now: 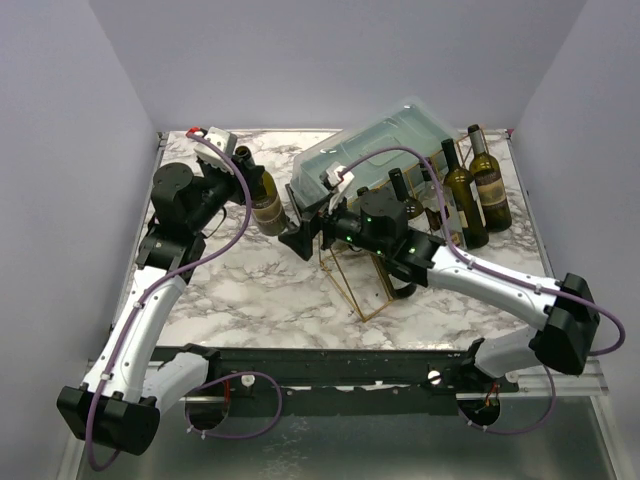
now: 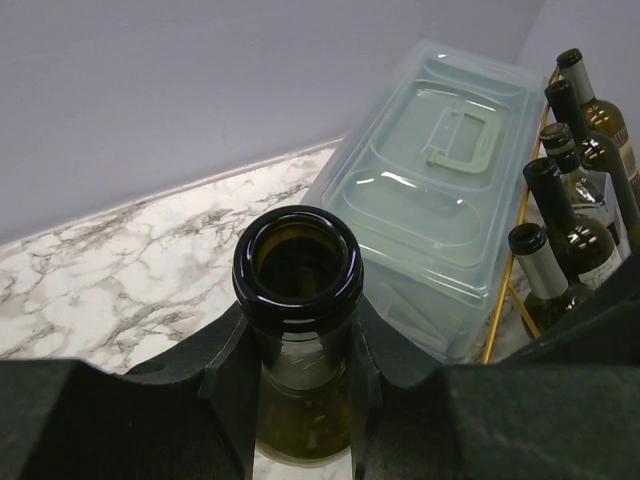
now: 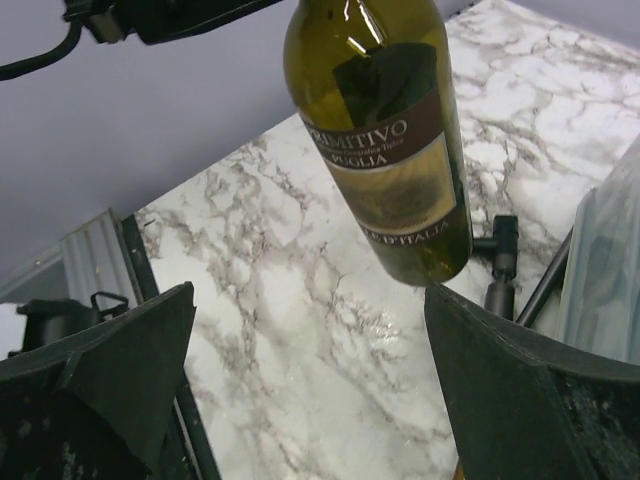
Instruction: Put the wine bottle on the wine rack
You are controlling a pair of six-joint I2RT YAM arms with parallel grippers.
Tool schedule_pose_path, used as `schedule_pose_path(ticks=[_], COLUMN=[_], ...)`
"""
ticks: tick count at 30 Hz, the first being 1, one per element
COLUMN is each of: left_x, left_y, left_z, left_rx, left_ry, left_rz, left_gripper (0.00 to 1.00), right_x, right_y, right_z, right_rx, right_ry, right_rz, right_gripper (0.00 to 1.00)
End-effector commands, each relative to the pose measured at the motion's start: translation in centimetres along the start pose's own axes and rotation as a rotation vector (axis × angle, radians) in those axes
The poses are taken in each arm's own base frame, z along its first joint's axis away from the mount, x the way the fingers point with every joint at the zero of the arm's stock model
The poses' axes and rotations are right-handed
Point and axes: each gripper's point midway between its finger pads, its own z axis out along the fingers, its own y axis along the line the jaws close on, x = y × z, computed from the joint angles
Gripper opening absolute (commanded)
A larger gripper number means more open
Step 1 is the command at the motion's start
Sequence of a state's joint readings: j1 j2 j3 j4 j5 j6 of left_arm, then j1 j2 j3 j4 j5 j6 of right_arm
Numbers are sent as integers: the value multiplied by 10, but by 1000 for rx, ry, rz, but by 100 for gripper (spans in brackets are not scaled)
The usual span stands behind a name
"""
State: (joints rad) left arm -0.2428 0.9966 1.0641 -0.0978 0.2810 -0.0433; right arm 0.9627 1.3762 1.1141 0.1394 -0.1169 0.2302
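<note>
The wine bottle (image 1: 264, 203) is dark green glass with a brown and cream label. It hangs tilted at the back left of the marble table. My left gripper (image 1: 243, 160) is shut on its neck; in the left wrist view the fingers (image 2: 225, 385) clamp just below the open mouth (image 2: 298, 265). My right gripper (image 1: 298, 240) is open and empty just right of the bottle's base. In the right wrist view the labelled bottle body (image 3: 385, 140) hangs above the gap between the spread fingers (image 3: 110, 370). The gold wire wine rack (image 1: 362, 290) stands mid-table under the right arm.
A translucent bluish lidded plastic box (image 1: 375, 150) lies tilted behind the rack and also shows in the left wrist view (image 2: 440, 190). Several more wine bottles (image 1: 475, 190) stand at the back right. Grey walls close the table at the back and sides.
</note>
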Motion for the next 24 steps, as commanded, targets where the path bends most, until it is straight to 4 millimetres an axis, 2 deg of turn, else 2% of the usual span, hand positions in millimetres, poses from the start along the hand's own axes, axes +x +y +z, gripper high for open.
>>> schedule_pose_path(ticks=[1, 7, 18, 24], left_x=[-57, -55, -56, -54], left_y=[-13, -15, -20, -19], left_z=[-10, -7, -7, -6], left_rx=[50, 61, 87, 87], left_ry=[-184, -182, -186, -184], left_rz=[39, 35, 25, 30], left_gripper=[0, 0, 0, 0], right_x=[-41, -59, -46, -35], right_y=[2, 3, -11, -22], right_z=[29, 57, 101, 115], right_rx=[-19, -32, 10, 50], right_ry=[-169, -223, -196, -178], right_rz=[-110, -127, -107, -93], right_gripper=[100, 100, 100, 100])
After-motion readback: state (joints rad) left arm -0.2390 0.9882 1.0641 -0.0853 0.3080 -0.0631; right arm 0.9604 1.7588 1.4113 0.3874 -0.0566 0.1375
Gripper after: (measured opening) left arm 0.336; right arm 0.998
